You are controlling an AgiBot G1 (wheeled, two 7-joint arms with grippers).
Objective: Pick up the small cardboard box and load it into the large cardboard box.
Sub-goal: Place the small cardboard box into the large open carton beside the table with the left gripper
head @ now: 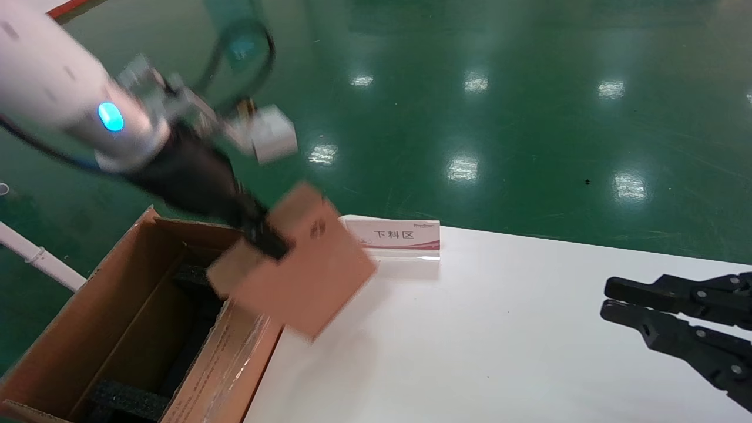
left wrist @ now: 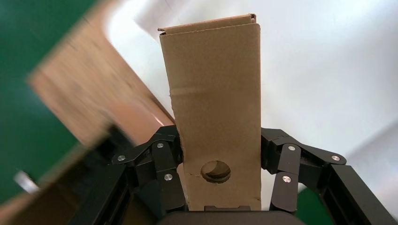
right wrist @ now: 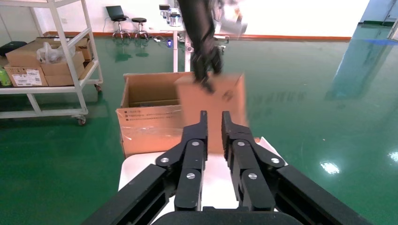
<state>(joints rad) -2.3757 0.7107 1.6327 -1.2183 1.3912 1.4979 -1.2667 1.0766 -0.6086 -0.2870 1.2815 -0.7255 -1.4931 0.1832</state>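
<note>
While left arm reaches forward and down from upper left, left gripper (head: 267, 238) pinches top edge of small cardboard box (head: 299, 261), fingers (left wrist: 164, 161) pressed on both faces. Box hangs tilted in air, above near wall of large cardboard box (head: 117, 329) and edge of white table (head: 499, 329). Right gripper (head: 611, 299) parked low at right over table, fingers nearly together, holding nothing. 1 small box, 1 large box, 1 sign (head: 405, 235). Small box: flat, pinkish-tan, black symbol on face, round hole in narrow side.
</note>
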